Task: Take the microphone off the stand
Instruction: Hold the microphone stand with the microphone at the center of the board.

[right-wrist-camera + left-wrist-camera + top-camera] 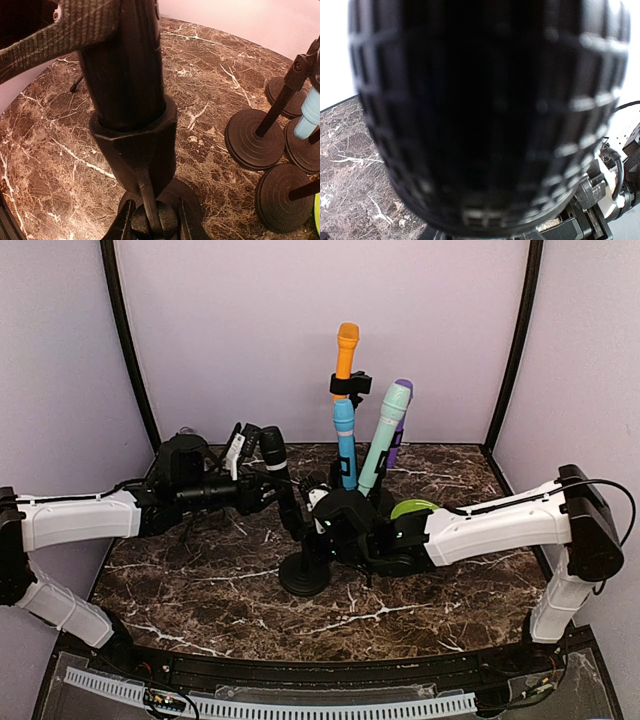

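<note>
A black microphone (276, 462) leans in the clip of a black stand (304, 576) near the table's middle. My left gripper (260, 490) comes in from the left and is shut on the microphone's body just below the head. The mesh head (490, 115) fills the left wrist view and hides the jaws there. In the right wrist view the microphone's body (125, 65) sits in the stand's clip (137, 145), with a left finger (65, 30) pressed against it. My right gripper (154, 225) is shut on the stand's joint knob below the clip.
Behind stand an orange microphone (346, 348), a blue one (346, 440), a teal one (385, 435) and a purple one (400, 430) on stands, their round bases (252, 140) close on the right. A green object (413, 508) lies by my right arm. Walls enclose the table.
</note>
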Action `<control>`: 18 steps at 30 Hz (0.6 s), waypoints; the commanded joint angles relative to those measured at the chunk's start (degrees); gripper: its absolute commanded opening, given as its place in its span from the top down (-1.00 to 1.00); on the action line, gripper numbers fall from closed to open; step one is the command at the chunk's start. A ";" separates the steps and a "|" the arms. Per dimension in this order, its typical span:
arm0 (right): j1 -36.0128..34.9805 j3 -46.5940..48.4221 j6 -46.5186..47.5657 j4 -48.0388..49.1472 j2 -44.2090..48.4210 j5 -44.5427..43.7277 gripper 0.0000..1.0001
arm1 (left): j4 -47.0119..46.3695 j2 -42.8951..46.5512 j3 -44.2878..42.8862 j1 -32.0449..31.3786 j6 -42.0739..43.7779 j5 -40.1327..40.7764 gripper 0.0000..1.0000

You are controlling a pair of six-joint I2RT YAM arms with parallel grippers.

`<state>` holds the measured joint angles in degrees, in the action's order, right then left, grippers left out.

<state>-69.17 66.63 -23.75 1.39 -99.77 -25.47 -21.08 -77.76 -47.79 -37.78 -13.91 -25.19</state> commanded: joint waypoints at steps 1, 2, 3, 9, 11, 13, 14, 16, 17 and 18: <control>0.79 1.87 -5.13 3.21 -1.09 -0.84 1.00 | -4.62 4.25 0.71 -1.59 -0.92 -9.01 1.00; 0.79 1.84 -4.51 3.56 -1.16 -0.95 1.00 | -4.34 4.35 0.51 -1.55 -0.52 -8.72 1.00; 0.79 1.88 -3.78 3.68 -1.23 -0.91 1.00 | -3.60 4.54 0.33 -1.57 -0.33 -8.42 1.00; 0.69 0.52 3.02 6.44 -1.21 2.31 1.00 | 0.58 4.86 -1.40 -1.59 0.85 -3.31 1.00; 0.42 -0.38 5.10 7.70 -1.18 3.86 1.00 | 1.43 4.92 -1.68 -1.57 0.96 -2.33 1.00; -0.10 -0.71 7.03 8.37 -1.39 5.05 1.00 | 2.28 4.93 -2.26 -1.47 0.91 -2.05 1.00; -0.49 -0.71 7.97 8.44 -1.58 5.53 1.00 | 2.89 4.79 -2.50 -1.41 0.91 -2.05 1.00; -1.22 -0.55 10.40 8.58 -2.10 6.12 1.00 | 3.88 4.42 -3.29 -1.19 0.81 -2.02 1.00; -1.66 -0.35 11.20 8.63 -2.30 6.33 1.00 | 4.13 4.31 -3.65 -1.04 0.75 -2.18 1.00; -2.03 -0.28 12.25 8.67 -2.54 6.66 1.00 | 4.56 4.09 -3.77 -0.78 0.74 -2.12 1.00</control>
<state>-69.41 66.26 -17.93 4.27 -100.53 -22.68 -16.19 -75.55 -48.31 -37.82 -12.51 -23.09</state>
